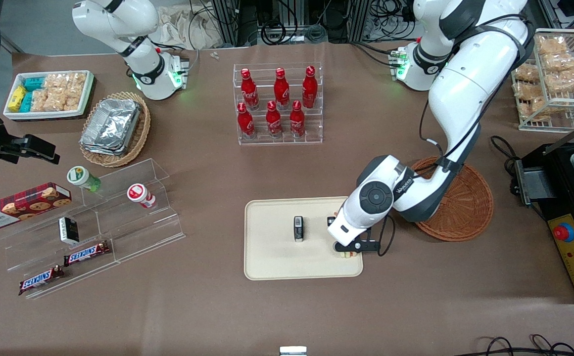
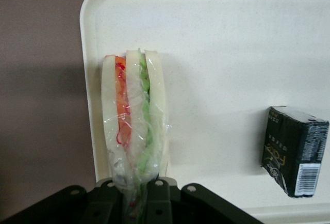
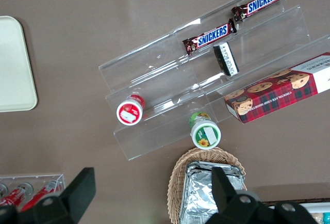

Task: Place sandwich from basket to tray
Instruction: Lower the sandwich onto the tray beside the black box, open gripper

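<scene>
Over the tray's [image 1: 277, 267] edge nearest the basket [image 1: 470, 207], the left arm bends down from its base, its elbow passing above the basket and its wrist turned downward so the gripper [image 1: 347, 251] sits low at the tray. The arm's forearm carries small lettering that is too small to read.

In the wrist view the gripper [image 2: 138, 195] has its 2 fingers closed tight on the wrapped sandwich [image 2: 135, 136], pinching its narrow end. The sandwich stands on edge in clear film, 3 pale bread slices with an orange-red layer and a green layer between them, and lies over the tray [image 2: 216, 22] just inside its rim. I cannot tell whether it touches the tray surface.

A small black packet [image 2: 295, 150] with gold lettering and a barcode lies on the same tray, well apart from the sandwich. Toward the parked arm's end of the table, 2 bars read SNICKERS [image 1: 86, 253], and 6 red bottles [image 1: 274, 101] stand in a clear rack.
</scene>
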{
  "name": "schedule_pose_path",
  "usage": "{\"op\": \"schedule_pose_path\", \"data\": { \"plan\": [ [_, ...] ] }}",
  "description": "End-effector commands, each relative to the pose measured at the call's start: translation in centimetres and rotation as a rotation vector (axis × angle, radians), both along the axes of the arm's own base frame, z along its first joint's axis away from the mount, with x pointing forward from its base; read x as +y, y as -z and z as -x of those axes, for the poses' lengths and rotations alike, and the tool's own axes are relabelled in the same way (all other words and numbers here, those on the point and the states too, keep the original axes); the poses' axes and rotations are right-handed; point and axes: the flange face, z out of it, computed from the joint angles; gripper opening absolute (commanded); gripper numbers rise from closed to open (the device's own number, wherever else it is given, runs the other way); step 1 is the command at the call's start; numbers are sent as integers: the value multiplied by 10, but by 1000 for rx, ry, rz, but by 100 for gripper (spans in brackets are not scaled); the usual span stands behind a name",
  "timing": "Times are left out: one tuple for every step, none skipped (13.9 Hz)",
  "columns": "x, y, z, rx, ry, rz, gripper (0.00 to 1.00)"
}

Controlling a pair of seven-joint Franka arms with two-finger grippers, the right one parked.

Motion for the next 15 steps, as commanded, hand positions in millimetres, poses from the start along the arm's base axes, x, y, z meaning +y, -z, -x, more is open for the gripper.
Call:
{"op": "schedule_pose_path", "data": {
  "plan": [
    [-7, 0, -2, -11, -9, -12, 93],
    [-8, -1, -2, -12, -25, -13, 100],
    [-10, -1, -1, -11, -33, -14, 100],
    [-10, -1, -1, -12, -33, -14, 100],
    [-9, -3, -1, -14, -35, -15, 100],
    [-9, -4, -1, -14, -35, -16, 100],
    [-8, -7, -2, -17, -38, -18, 100],
    [-8, -10, -3, -20, -40, -17, 100],
    [-3, -17, -5, -24, -50, -23, 100],
    [0, -30, -4, -26, -59, -39, 100],
    [5, -43, -2, -6, -62, -76, 100],
    [18, -61, -3, 5, -91, -105, 100],
    [36, -85, -6, -2, -126, -129, 100],
    [56, -103, -9, -4, -142, -139, 100],
    [73, -127, -9, -3, -168, -113, 100]
  ]
}}
